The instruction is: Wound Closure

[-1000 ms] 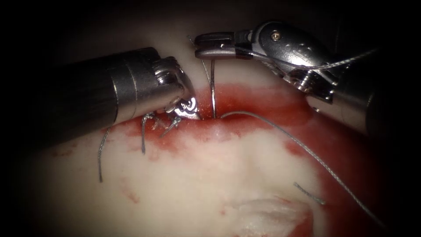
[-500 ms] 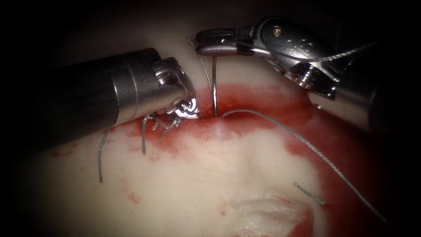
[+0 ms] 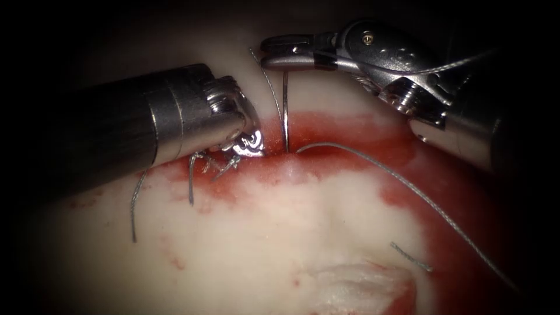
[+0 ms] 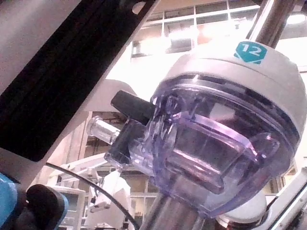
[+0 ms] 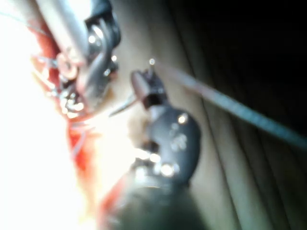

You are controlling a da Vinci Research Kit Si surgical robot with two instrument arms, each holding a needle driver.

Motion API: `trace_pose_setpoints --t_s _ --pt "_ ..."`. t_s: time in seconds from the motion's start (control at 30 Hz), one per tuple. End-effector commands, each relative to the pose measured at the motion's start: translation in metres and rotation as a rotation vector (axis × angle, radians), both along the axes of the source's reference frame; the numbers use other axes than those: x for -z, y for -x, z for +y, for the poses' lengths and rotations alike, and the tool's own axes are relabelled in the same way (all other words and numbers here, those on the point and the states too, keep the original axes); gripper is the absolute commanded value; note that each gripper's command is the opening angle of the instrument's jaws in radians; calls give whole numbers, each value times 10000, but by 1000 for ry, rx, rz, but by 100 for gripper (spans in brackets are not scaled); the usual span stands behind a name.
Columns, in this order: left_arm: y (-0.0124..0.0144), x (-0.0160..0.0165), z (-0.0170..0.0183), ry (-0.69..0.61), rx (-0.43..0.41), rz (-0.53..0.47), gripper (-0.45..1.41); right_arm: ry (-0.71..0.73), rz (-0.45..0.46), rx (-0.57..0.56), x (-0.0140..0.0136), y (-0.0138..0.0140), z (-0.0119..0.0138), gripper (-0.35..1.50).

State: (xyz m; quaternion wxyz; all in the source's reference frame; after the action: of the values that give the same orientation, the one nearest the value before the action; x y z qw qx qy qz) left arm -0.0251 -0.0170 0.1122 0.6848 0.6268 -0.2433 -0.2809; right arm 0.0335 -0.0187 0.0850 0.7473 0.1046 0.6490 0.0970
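Pale tissue filled the endoscope view, with red fluid pooled along the cut, which ran from about nine o'clock toward three. Old stitch ends stood at the cut's left part, and a loose cut end of thread lay toward five o'clock.

From one o'clock the right tool reached in, its jaws clamped on the needle at one end of its curve. The needle hung nearly upright below the jaws, its lower end sunk in the tissue at the middle of the cut. Thread left the wound just beside the needle and swept off toward four o'clock; another run of it crossed the right tool's wrist.

From nine o'clock the left tool pressed its tip on the cut's edge, just left of the needle. I could not tell whether its jaws were parted or held anything.

Risks, as I judged them: with so little of the needle in the jaws, any twist could let it swivel or slip. A pull off the needle's curve could tear the soft edge. The thread over the wrist could snag.
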Motion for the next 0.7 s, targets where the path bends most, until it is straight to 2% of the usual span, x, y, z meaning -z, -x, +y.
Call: trace_pose_setpoints --t_s 0.03,0.7 --pt "6 4 12 6 2 -3 -45 4 6 -3 0 -8 12 -35" --pt "7 6 13 3 1 -5 -45 -50 14 -17 5 -4 16 -35"
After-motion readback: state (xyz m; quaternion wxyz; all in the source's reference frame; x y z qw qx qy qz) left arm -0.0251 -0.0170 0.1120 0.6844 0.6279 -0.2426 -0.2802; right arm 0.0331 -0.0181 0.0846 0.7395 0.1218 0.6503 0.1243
